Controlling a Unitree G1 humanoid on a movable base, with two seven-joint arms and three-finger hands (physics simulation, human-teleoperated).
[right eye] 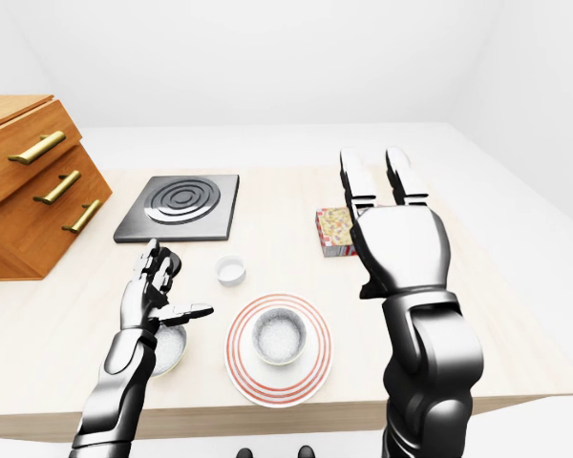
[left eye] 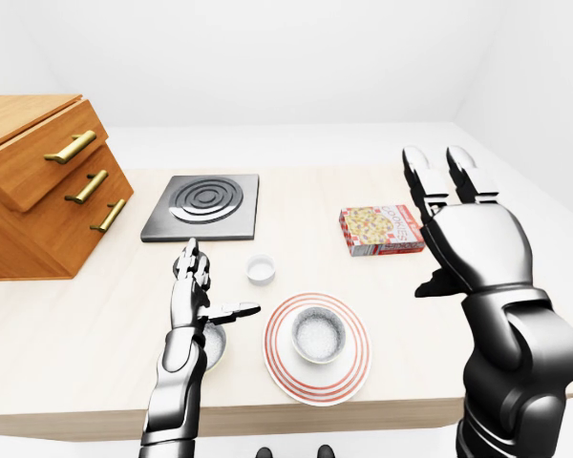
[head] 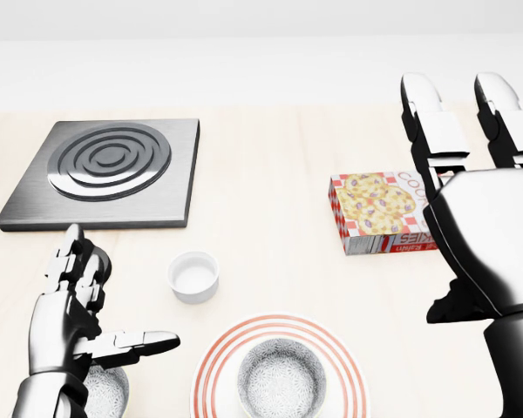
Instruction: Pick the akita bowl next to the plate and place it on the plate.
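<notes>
A speckled grey akita bowl [head: 281,376] sits upright in the middle of the red-striped plate [head: 216,359], low in the head view. A second bowl of the same kind [left eye: 213,345] stands on the table left of the plate, partly hidden under my left hand [head: 113,300]. That hand is open, fingers upright and thumb pointing toward the plate, holding nothing. At the right of the view my right hand [left eye: 435,219] is raised well above the table, open and empty, its palm turned away from the camera.
A small white ramekin [head: 193,276] stands just above the plate. A cookie box [head: 379,213] lies at the right, a metal burner plate [head: 105,170] at the upper left. A wooden drawer cabinet [left eye: 38,181] fills the table's far left.
</notes>
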